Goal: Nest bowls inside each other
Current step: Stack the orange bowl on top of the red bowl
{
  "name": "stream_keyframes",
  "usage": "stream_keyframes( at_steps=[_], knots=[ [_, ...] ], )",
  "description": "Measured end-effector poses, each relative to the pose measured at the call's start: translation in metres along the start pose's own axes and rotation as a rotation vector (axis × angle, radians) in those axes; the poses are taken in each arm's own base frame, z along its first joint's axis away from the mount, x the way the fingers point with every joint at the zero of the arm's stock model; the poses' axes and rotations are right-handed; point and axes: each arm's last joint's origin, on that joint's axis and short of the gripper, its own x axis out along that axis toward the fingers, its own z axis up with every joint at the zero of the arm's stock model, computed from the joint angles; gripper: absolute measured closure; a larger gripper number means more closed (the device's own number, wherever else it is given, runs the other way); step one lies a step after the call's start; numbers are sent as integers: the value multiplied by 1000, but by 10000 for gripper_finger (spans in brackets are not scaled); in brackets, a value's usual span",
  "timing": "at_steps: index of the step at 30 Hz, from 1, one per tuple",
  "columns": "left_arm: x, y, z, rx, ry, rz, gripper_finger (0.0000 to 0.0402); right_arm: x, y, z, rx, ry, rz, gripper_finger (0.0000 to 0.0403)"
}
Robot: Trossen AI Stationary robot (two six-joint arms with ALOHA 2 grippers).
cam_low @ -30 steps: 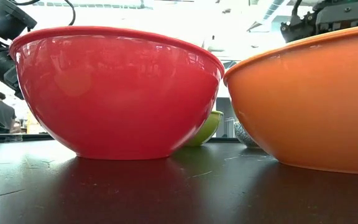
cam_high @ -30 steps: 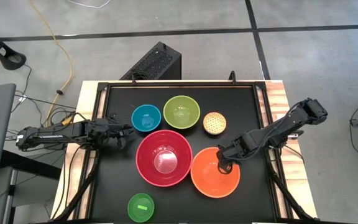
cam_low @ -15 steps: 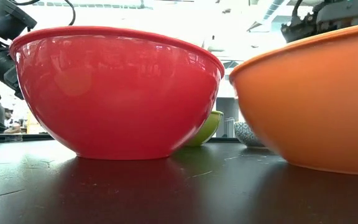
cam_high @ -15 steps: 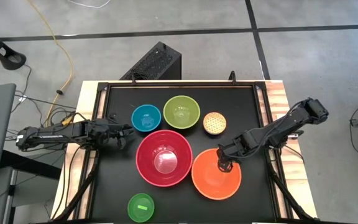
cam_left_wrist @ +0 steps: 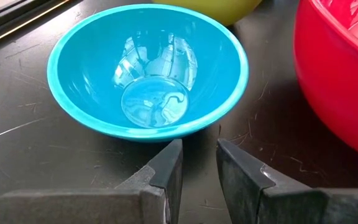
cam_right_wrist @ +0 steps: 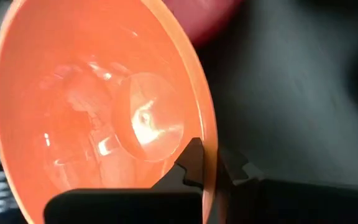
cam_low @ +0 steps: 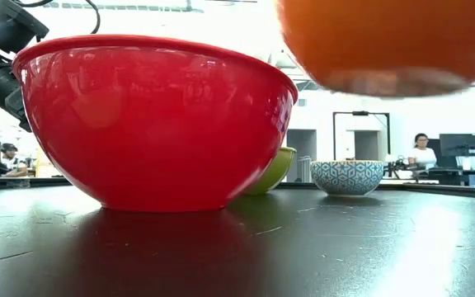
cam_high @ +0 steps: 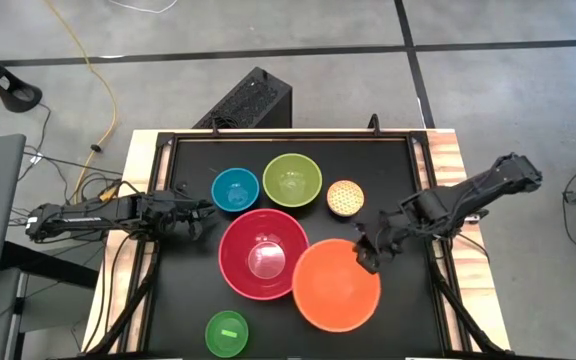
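The orange bowl (cam_high: pixel 336 285) hangs above the table at the right of the large pink-red bowl (cam_high: pixel 264 253); in the low view its underside (cam_low: pixel 386 41) shows high over the tabletop. My right gripper (cam_high: pixel 368 255) is shut on it. Behind stand the blue bowl (cam_high: pixel 234 189), the lime green bowl (cam_high: pixel 292 179) and the small speckled tan bowl (cam_high: pixel 345 197). The smallest green bowl (cam_high: pixel 227 332) sits near the front edge. All of these rest on their bases. My left gripper (cam_left_wrist: pixel 199 165) waits just short of the blue bowl (cam_left_wrist: pixel 148 68), its fingers a narrow gap apart. My right gripper holds the orange bowl by its rim (cam_right_wrist: pixel 209 140), on the bowl's far right side (cam_high: pixel 363 262). One finger (cam_right_wrist: pixel 191 163) is inside the bowl and the other outside the wall. The fingers slant down from the table's right. The bowl hangs clear of the table.
The black tabletop (cam_high: pixel 398 170) has bare room at the right, where the orange bowl stood, and at the front left. Raised rails run along its left and right sides. Beyond the far edge, people show in the room in the low view.
My right gripper has risen and tipped up, taking the orange bowl with it. The bowl, which stood on the table a second ago, is now lifted clear and has shifted toward the pink-red bowl.
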Motion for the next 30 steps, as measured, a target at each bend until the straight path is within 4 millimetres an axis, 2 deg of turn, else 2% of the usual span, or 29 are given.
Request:
stream_keyframes(
  at_steps=[6, 13, 18, 22, 27, 30],
  knots=[
    [0, 0, 0, 0, 0, 0, 315, 6, 18, 37, -104, -199, 100, 389],
    [0, 0, 0, 0, -1, 0, 315, 48, 18, 87, -141, -301, 33, 389],
    [0, 0, 0, 0, 0, 0, 315, 70, 20, 120, -142, -326, 14, 389],
    [0, 0, 0, 0, 0, 0, 315, 86, 17, 135, -134, -285, -3, 389],
    [0, 0, 0, 0, 0, 0, 315, 108, 6, 139, -108, -187, -36, 389],
    [0, 0, 0, 0, 0, 0, 315, 114, 1, 141, -84, -172, -55, 389]
  ],
)
